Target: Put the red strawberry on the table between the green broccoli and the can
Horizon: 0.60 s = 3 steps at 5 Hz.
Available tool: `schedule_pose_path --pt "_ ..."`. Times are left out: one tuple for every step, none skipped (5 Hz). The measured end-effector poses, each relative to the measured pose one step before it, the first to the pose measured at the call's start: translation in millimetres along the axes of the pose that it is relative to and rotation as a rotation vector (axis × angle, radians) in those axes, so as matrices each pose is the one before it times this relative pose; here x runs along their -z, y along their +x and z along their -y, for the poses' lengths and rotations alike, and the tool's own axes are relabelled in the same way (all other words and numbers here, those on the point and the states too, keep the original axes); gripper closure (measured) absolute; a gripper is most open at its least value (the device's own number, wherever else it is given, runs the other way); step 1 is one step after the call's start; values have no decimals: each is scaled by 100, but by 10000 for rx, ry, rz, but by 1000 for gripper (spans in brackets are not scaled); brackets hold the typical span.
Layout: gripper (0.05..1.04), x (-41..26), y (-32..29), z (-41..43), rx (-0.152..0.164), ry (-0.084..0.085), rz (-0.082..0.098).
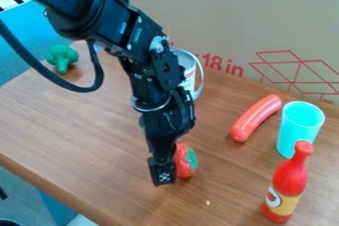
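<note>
Hanging over the tabletop (pixel 79 126), the pincer (pixel 163 171) is right beside the strawberry (pixel 185 160); I cannot tell how far open it is, but it seems not to have hold of it yet. The strawberry seems to rest on the wood, so the approach looks unfinished and any lift not yet made. The sausage (pixel 255 118), cup (pixel 299 127) and bottle (pixel 289 182) stand apart.

Strawberry (pixel 182 161) left; cup (pixel 298 127) behind bottle (pixel 289 183)

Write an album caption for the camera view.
Black robot gripper beside a red-and-green toy, sharing a brown table with a sausage, turquoise cup and red bottle.
</note>
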<state>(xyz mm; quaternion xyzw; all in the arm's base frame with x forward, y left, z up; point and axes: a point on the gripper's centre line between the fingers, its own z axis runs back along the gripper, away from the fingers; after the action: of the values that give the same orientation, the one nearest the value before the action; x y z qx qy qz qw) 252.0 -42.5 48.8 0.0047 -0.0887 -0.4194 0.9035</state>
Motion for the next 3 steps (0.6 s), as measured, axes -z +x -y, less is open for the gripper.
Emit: schedule_pose_path --pt "83 223 230 -48 -150 -21 62" --pt "83 717 278 163 -109 -130 -140" --pt "83 456 552 -473 -179 16 -15"
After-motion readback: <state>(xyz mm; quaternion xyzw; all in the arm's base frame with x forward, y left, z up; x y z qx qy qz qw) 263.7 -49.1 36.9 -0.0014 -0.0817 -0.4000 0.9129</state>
